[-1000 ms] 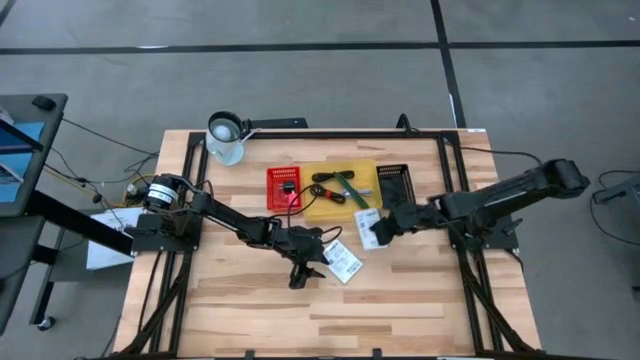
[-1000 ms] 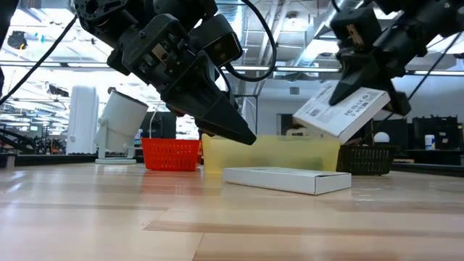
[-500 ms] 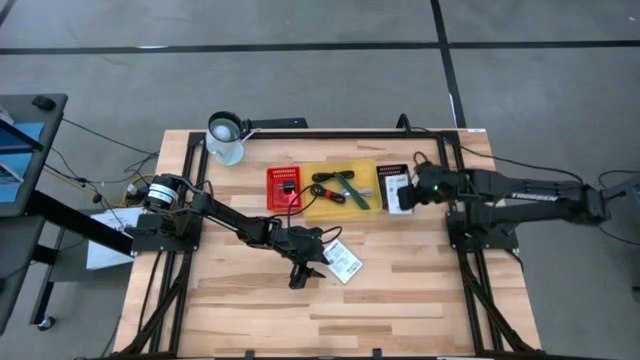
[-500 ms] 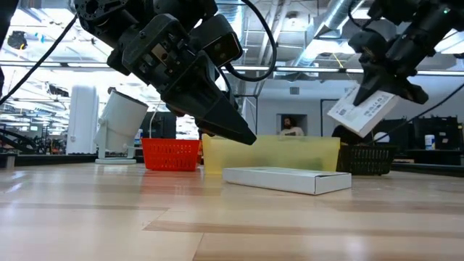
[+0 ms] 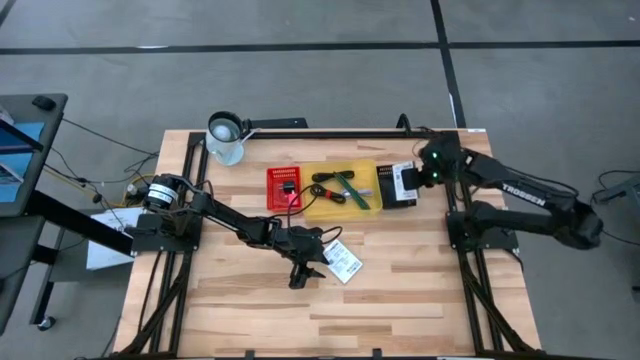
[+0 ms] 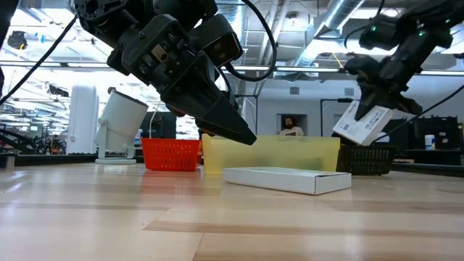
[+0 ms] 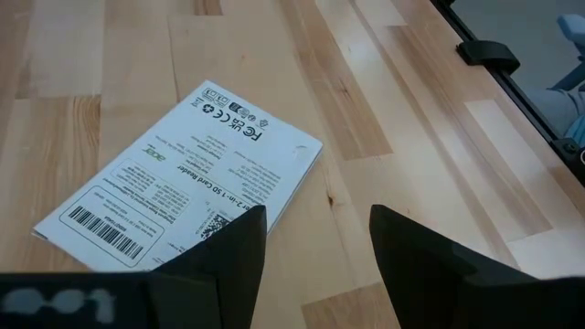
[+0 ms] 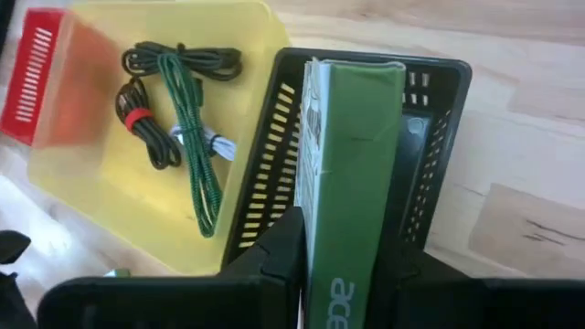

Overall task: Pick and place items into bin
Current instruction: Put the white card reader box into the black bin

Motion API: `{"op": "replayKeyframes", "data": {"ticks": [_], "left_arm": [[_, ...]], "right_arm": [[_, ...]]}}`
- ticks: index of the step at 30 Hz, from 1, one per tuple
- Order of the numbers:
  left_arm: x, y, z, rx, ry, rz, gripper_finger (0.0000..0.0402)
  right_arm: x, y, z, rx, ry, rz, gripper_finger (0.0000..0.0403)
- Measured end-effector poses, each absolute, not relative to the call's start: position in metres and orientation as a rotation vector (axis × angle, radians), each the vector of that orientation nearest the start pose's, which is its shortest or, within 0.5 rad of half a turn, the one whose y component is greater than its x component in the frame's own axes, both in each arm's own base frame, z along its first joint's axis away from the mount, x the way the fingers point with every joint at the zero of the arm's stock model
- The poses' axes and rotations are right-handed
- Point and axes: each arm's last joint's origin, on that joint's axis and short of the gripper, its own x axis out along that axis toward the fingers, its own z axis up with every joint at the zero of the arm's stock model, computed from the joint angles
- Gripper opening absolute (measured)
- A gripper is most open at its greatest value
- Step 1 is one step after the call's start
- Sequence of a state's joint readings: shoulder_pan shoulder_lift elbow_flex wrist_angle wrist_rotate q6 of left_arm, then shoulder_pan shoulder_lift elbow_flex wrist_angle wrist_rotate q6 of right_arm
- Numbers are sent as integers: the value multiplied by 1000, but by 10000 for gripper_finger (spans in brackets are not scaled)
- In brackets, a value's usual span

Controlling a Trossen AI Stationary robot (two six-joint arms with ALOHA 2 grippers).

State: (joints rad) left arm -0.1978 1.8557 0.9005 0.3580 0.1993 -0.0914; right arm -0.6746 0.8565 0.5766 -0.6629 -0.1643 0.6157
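Cable point(image 5: 331, 190) in mid bin point(image 5: 366, 203); packet point(image 5: 343, 262) on table point(image 5: 400, 290).

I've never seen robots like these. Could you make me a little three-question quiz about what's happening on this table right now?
1. True or false: the right pincer holds a box above the black bin.
2. Which bin holds the cables? A) red B) yellow C) black
3. What lies on the table in front of the left pincer?

Key
1. True; the pincer is shut on the box.
2. B, the yellow bin.
3. A flat white printed box, lying apart from the open pincer.
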Motion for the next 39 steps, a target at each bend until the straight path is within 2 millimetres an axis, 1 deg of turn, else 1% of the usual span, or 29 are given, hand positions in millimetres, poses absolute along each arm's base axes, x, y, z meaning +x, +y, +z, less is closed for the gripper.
{"op": "replayKeyframes", "data": {"ticks": [7, 14, 18, 32, 39], "left_arm": [[356, -77, 137, -86, 618, -358, 187], [356, -77, 137, -69, 615, -364, 187], [356, -77, 137, -68, 617, -364, 187], [355, -77, 136, -68, 625, -363, 187], [355, -77, 136, -68, 626, -363, 187]], "right_arm": [[119, -115, 201, 965, 786, -738, 59], [118, -129, 190, 980, 846, -749, 59], [120, -131, 186, 977, 858, -746, 62], [123, -134, 188, 940, 818, -733, 109], [124, -134, 189, 955, 818, -707, 117]]}}
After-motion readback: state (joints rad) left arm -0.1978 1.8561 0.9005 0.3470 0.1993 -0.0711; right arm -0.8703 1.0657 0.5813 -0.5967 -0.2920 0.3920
